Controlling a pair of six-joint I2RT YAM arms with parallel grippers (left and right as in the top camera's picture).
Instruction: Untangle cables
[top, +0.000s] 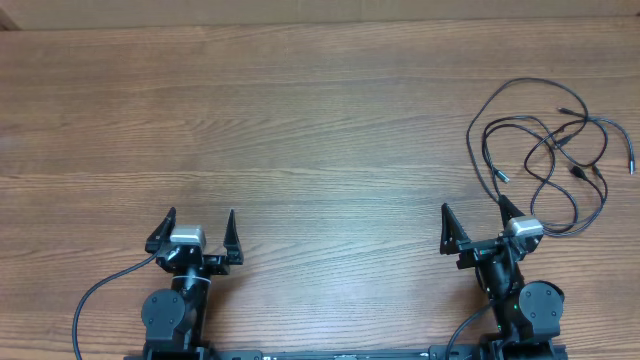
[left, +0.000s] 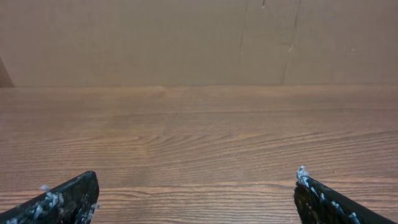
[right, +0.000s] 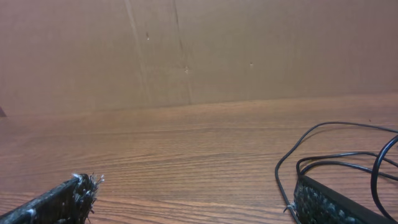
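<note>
1. The cables (top: 556, 143) lie in a loose tangle on the right side of the table (top: 320, 120), ahead of the right gripper (top: 474, 206) and off to its right; the left gripper (top: 200, 212) stands well apart from them, on the other side of the table.
2. The tangle has no clear long axis from above; it spreads about as far forward as sideways, with open loops on its left edge and several plug ends trailing out to the right; the crossings bunch near the middle.
3. The nearest loop sags back toward the right arm and comes close beside its wrist; from the right wrist view the cables (right: 339, 154) run just past the gripper's right finger, though I cannot tell whether they touch it.
4. The right arm is plainly the nearer one; I judge a short reach forward and to the right would put a strand between its jaws.
5. The right gripper (right: 193, 183) stands spread wide with nothing between the jaws; it holds no cable.
6. The left gripper (left: 196, 175) is likewise spread wide and empty; only bare wood lies before it.
</note>
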